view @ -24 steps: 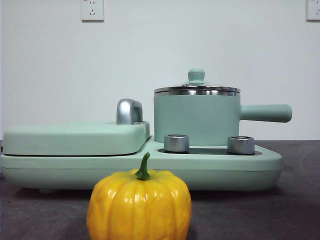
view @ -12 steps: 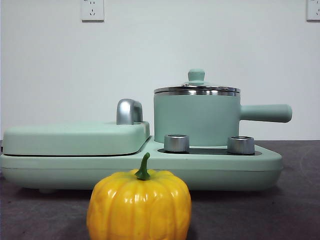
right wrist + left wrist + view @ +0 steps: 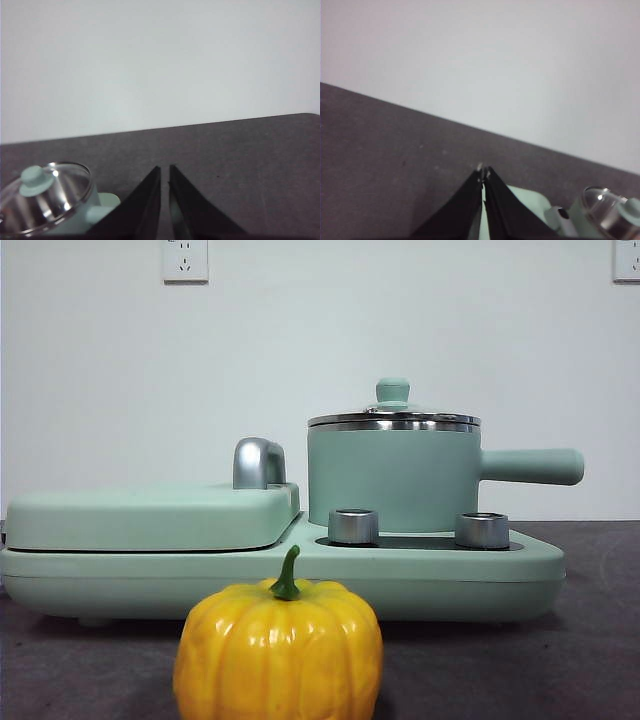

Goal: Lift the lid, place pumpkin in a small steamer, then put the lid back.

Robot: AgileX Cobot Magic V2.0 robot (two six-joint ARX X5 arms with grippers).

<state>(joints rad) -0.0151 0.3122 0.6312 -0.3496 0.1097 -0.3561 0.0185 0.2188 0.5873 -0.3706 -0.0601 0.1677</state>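
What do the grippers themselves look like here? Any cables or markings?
Only the wrist views show them. The left gripper and the right gripper each have two plain matte black fingers, flat-sided and tapering to narrow tips. No cables, markings or labels are visible. The arms themselves are out of frame, and the front view shows neither.

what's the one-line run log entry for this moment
stage: not started | lid: on small steamer | pumpkin: on table, in front of cooker | left pincer: shut, holding nothing | right pincer: shut, holding nothing
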